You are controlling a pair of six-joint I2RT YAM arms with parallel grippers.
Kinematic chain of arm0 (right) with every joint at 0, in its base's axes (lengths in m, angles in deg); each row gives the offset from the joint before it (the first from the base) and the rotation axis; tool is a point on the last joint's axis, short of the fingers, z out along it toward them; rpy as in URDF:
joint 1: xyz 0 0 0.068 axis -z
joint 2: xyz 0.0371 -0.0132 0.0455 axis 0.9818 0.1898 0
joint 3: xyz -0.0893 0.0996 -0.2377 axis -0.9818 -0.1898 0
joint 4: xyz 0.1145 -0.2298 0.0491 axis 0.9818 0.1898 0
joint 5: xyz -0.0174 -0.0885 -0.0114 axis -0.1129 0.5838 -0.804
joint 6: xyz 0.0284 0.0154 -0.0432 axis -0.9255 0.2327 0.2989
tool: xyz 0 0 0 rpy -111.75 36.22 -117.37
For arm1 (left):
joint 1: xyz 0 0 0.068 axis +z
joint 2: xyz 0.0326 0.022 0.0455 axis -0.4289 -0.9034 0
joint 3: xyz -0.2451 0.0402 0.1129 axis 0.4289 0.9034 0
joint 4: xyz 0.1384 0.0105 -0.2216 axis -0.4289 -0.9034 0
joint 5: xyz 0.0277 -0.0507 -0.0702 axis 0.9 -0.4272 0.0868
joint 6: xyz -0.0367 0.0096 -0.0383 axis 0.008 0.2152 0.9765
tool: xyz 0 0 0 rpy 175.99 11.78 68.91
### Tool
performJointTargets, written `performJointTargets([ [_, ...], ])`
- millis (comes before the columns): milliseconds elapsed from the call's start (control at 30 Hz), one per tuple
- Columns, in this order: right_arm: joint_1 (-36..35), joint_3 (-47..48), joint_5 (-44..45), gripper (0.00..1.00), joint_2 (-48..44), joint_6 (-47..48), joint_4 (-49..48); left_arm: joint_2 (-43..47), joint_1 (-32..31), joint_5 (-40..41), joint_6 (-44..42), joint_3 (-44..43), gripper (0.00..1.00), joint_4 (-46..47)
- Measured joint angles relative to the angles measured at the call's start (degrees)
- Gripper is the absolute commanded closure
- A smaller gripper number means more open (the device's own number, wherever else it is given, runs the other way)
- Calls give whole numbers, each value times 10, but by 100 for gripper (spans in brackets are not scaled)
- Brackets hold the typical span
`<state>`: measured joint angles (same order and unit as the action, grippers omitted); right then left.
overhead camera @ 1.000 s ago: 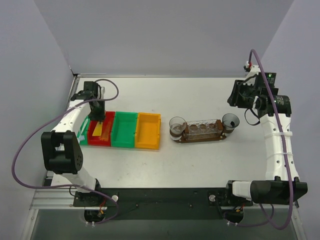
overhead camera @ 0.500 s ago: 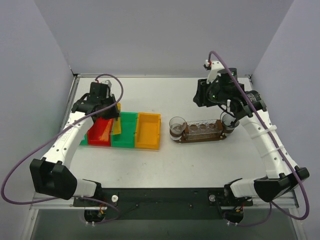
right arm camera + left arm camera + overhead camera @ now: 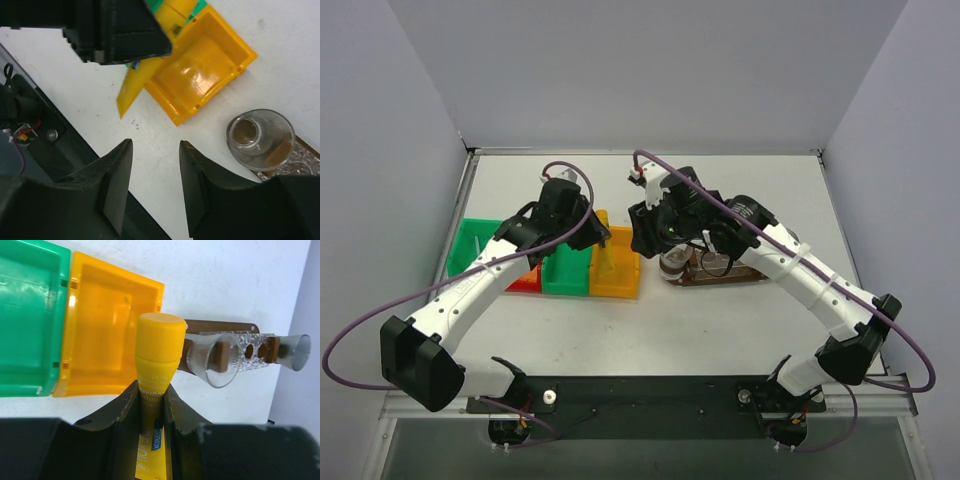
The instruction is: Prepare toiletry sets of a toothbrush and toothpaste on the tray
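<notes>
carrying the toothpaste [image 3: 159, 347] well means, i judge, a firm pinch that doesn't crush it. my left gripper [image 3: 151, 392] is closed on the soft yellow tube's flattened body, its smooth round cap at frame centre, above the glossy yellow bin [image 3: 105, 330]. i'd aim for the dark wooden tray [image 3: 200, 325] at right, clearing the clear flared cup [image 3: 215, 360]. my right gripper [image 3: 155, 146] hangs partly open, empty.

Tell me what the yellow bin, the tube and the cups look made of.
The bin looks like glossy moulded plastic, given its sheen. The tube seems soft printed plastic with a matte cap. The cups are clear plastic or glass; can't tell which.
</notes>
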<state>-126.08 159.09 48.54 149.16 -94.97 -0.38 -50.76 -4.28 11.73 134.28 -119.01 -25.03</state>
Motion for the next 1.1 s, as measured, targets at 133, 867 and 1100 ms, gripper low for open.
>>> performJointTargets([
  [133, -28, -7, -13, 62, 1, -6, -5, 0, -25, 5, 31, 0, 73, 19],
  [867, -41, -62, -41, 63, 31, -31, -28, 0, -89, 38, 87, 0, 74, 47],
  [1100, -41, -63, -35, 66, 32, -30, -28, 9, -90, 46, 98, 0, 74, 53],
])
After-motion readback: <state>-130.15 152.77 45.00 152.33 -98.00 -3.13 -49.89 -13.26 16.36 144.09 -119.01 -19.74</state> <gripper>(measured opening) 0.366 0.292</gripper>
